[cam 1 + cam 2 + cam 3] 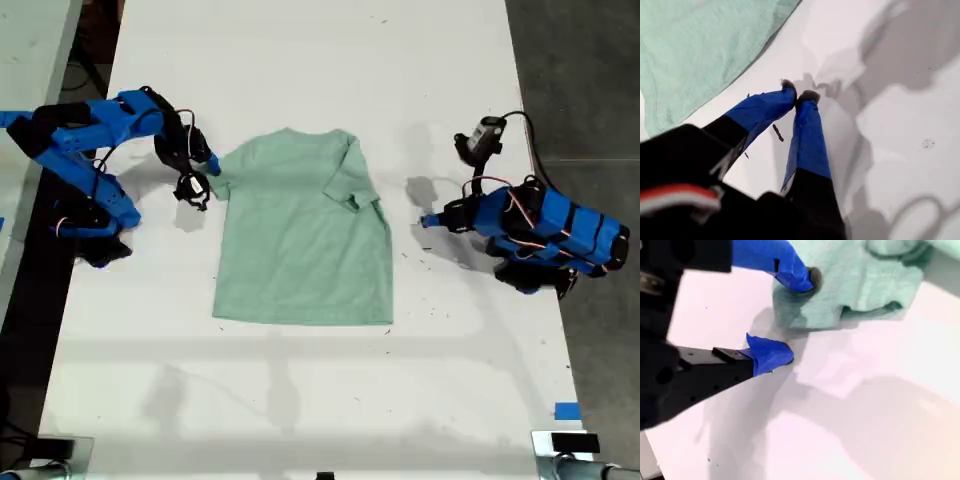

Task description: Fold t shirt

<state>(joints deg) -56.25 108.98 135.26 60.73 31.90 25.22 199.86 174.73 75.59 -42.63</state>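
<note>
The white desk (300,400) carried the t shirt (300,240) near its middle, lying flat with the collar toward the far edge and the hem nearest the camera. In the exterior view the right-side sleeve lay turned in over the chest, so the fold looked partly made. The arm on the exterior view's left reached to the shirt's other sleeve. Its hand, the second hand (799,317), was spread, with one finger on the bunched cloth and the other over bare desk just beside it. The first hand (796,95), on the exterior view's right, hung apart from the shirt with its fingers pressed together on nothing. To do this step well, the second hand should probably slide its lower finger under the sleeve edge, pinch both layers, then carry them inward low and level.
</note>
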